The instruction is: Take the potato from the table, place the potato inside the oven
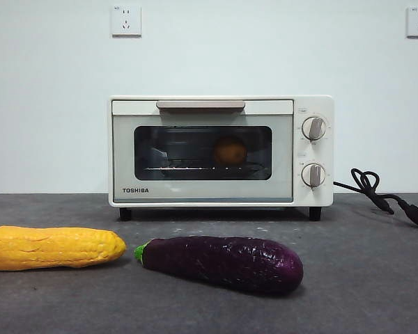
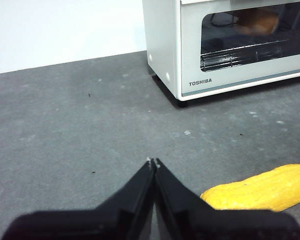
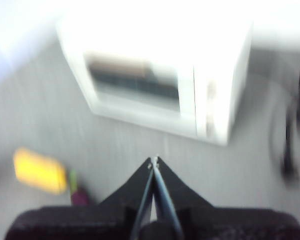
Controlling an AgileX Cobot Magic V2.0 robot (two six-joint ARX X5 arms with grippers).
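Observation:
The tan-brown potato [image 1: 230,151] rests on the wire rack inside the cream-white oven [image 1: 202,198], behind its closed dark glass door. The left wrist view shows the potato [image 2: 257,22] faintly through the glass of the oven [image 2: 165,45]. My left gripper [image 2: 153,161] is shut and empty, low over the grey table [image 2: 65,125] to the oven's left. My right gripper [image 3: 154,160] is shut and empty too, held high in front of the oven [image 3: 215,75] in a blurred view.
A yellow corn cob [image 1: 52,247] and a purple eggplant [image 1: 223,262] lie on the table [image 1: 362,278] in front of the oven. The oven's black cord and plug [image 1: 386,198] trail off to its right. The corn cob [image 2: 262,189] lies close beside my left gripper.

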